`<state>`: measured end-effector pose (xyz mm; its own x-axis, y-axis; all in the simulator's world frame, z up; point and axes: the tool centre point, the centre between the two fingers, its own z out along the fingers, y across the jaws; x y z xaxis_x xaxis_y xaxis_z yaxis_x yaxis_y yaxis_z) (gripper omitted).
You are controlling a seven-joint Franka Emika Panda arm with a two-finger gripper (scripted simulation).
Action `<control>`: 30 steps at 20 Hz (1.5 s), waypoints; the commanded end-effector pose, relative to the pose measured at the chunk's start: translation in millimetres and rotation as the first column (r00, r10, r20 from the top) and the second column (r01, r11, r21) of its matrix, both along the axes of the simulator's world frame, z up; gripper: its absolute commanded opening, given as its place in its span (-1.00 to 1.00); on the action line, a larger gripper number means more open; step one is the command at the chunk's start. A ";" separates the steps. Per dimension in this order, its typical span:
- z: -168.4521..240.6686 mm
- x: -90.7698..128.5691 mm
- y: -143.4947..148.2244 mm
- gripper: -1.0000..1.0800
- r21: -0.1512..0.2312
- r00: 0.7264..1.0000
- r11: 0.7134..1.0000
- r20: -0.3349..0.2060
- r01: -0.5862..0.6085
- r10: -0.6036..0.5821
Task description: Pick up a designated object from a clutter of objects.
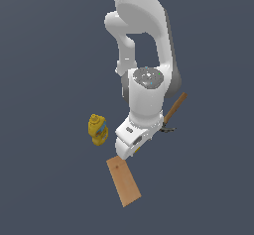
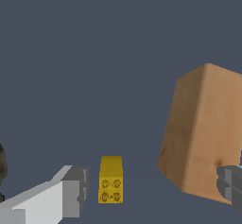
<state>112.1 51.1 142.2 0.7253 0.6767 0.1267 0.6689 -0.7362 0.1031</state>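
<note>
so the white panda arm [image 1: 144, 55] is leaning down over the dark grey floor [image 1: 44, 55] and pretty much blocking the middle of the clutter in the exterior view. the gripper [image 2: 151, 192] is sitting spread wide open, nothing pinched in it. in the wrist view one finger [image 2: 75, 190] is showing on one side of the tiny yellow block [image 2: 111, 180] and the other finger [image 2: 231, 187] is way over by the tan wooden block [image 2: 205, 133], partly in front of its lower corner.

the yellow block is lying on the floor between the two fingers, much closer to the first one, just beside it but not touching. it's got little round studs on the face pointing at the camera. can't spot it at all in the exterior view, the hand is covering that spot.

the wooden block [image 1: 123, 182] is lying flat, sticking out from under the hand toward the bottom edge of the exterior view. the yellow bottle [image 1: 97, 129] is sitting off to the exterior view's left of the hand, apart from the wooden block. the hammer [image 1: 174, 109] is poking out on the exterior view's right, wooden handle angled up and away, dark head mostly hidden behind the arm.
</note>
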 end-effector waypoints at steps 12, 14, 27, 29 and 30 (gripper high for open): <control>-115.4 -48.6 -15.2 0.92 -0.010 0.987 1.000 -0.157 0.020 -0.021; -120.7 -51.2 -16.0 0.92 -0.010 0.986 1.000 -0.164 0.021 -0.022; -120.1 -50.4 -15.9 -1.00 -0.010 0.986 1.000 -0.163 0.021 -0.023; -120.1 -50.4 -15.9 -1.00 -0.010 0.986 1.000 -0.163 0.021 -0.023; -107.1 -42.9 -14.5 -1.00 -0.009 0.990 1.000 -0.140 0.021 -0.022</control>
<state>69.2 36.5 35.1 0.7502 0.6610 0.0178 0.6608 -0.7504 0.0145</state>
